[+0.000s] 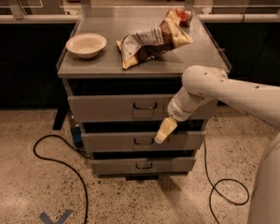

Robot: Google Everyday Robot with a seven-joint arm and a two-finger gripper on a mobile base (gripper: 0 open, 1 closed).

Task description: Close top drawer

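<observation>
I've got the top drawer (107, 108) mid-frame, its front standing slightly proud of the cabinet. My gripper (162, 131) hangs just under its lower edge, right of the loop handle (144, 106), and I can't tell if it's open or closed. A bowl (86, 45) and crumpled snack bags (151, 40) sit up top, and a black cable (60, 162) loops over the floor lower left.

Smooth off-white arm (245, 98) of thick rounded shells, with a bulbous joint (199, 78) bearing a few small dark dots. A broad pale body panel (271, 183) fills the lower right. The yellowish, tapered hand (160, 137) hangs just below the top drawer (107, 108).
</observation>
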